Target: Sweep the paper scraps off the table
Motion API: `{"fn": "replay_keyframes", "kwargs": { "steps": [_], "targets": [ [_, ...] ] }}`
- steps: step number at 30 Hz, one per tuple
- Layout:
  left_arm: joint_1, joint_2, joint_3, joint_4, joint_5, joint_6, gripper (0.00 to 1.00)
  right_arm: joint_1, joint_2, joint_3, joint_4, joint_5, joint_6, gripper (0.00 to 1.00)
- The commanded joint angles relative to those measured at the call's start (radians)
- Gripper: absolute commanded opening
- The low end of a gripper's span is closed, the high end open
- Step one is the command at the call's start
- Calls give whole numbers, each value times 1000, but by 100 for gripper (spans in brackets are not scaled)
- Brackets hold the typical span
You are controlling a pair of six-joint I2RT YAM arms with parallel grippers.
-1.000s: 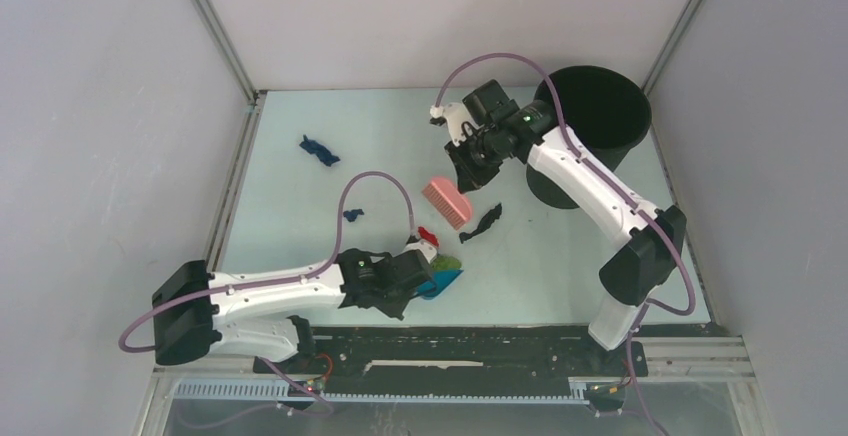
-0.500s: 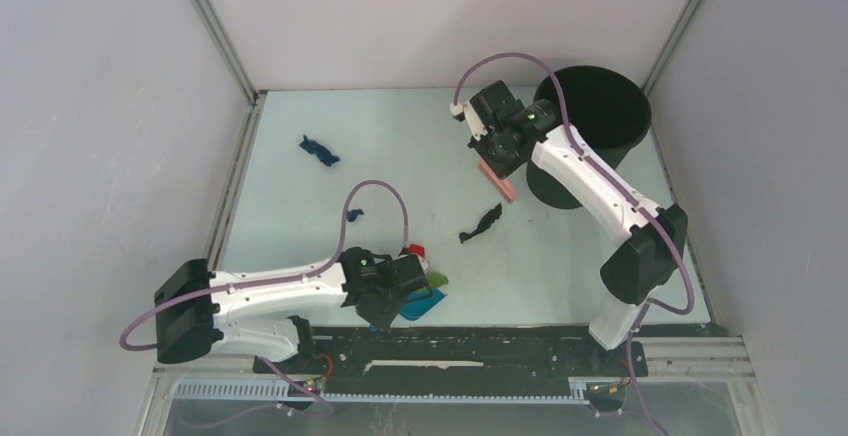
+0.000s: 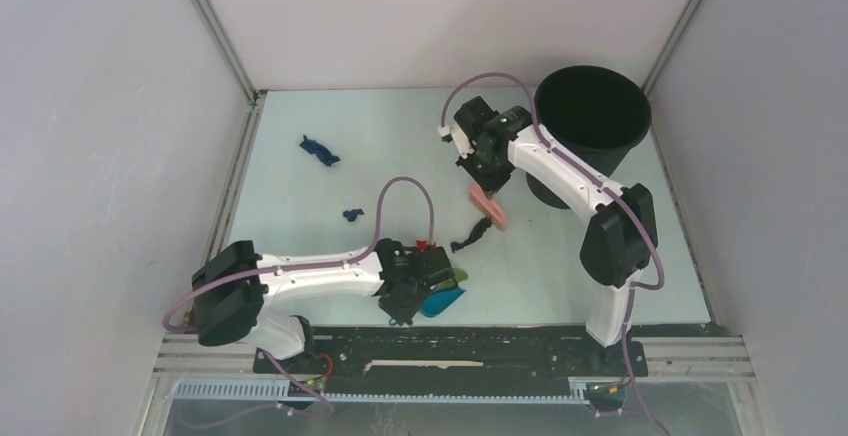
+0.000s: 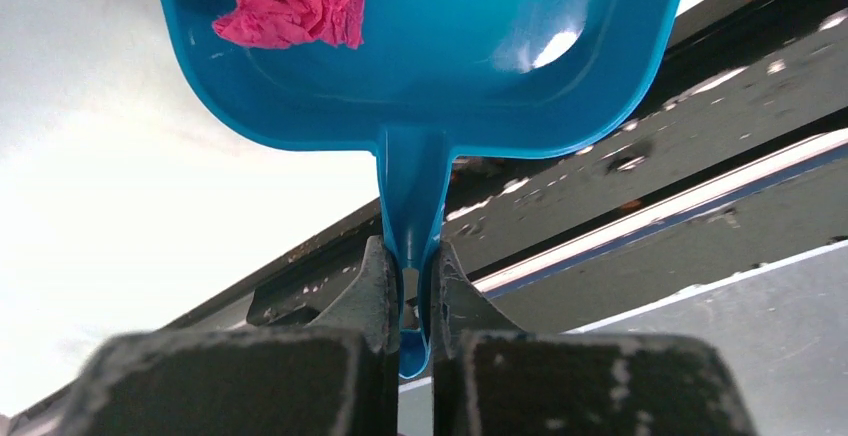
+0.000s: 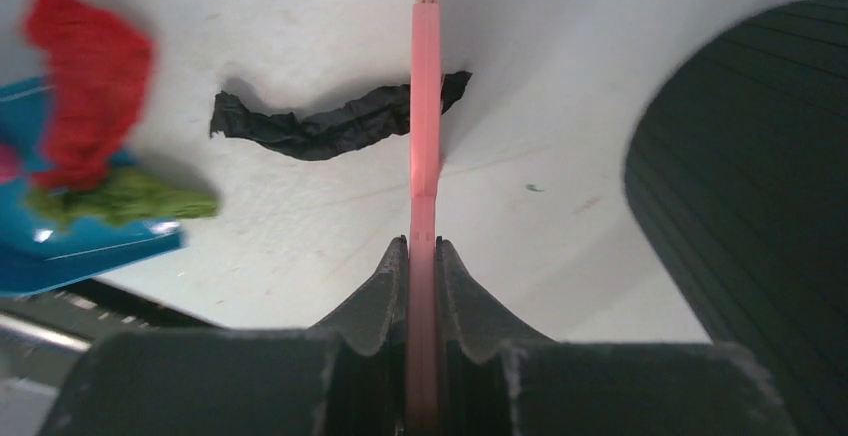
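Observation:
My left gripper [image 3: 408, 294] [image 4: 412, 256] is shut on the handle of the blue dustpan [image 3: 441, 301] [image 4: 450, 66] at the table's [image 3: 400, 146] near edge. A magenta scrap [image 4: 295, 1] lies in the pan; a red scrap [image 3: 424, 247] [image 5: 90, 66] and a green scrap [image 3: 458, 276] [image 5: 120, 201] sit at its lip. My right gripper [image 3: 486, 171] [image 5: 423, 251] is shut on the pink brush [image 3: 489, 206] [image 5: 425, 106], whose head is right beside a black scrap [image 3: 470, 238] [image 5: 320, 126]. Two dark blue scraps [image 3: 319, 149] [image 3: 352, 214] lie to the left.
A tall black bin [image 3: 592, 106] [image 5: 760, 206] stands at the back right, close to my right arm. Grey walls with aluminium frame edges close the table on three sides. A black rail [image 3: 480, 341] runs along the near edge.
My right arm has brought the brush down beside the black scrap. My left arm has barely moved with the dustpan.

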State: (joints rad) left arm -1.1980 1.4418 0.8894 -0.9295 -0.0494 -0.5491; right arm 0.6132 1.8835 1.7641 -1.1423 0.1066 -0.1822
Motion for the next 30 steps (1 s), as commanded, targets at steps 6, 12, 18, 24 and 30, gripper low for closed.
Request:
{"fn": "replay_keyframes", "kwargs": {
  "steps": [6,12,18,24,30],
  "targets": [
    [33,76,129,38,-19,64,0,133,-88,-56,-41,-294,18,0],
    [44,98,159,54,-30,82,0,165,-183,-119,-17,-274,30,0],
    [42,88,93,146,-25,79,0,41,-244,-113,40,-331,82,0],
    [17,40,40,234,-79,61,0,-7,-258,-119,51,-341,75,0],
    [13,-8,-26,298,-116,25,0,-24,-327,-121,66,-258,56,0]
  ]
}}
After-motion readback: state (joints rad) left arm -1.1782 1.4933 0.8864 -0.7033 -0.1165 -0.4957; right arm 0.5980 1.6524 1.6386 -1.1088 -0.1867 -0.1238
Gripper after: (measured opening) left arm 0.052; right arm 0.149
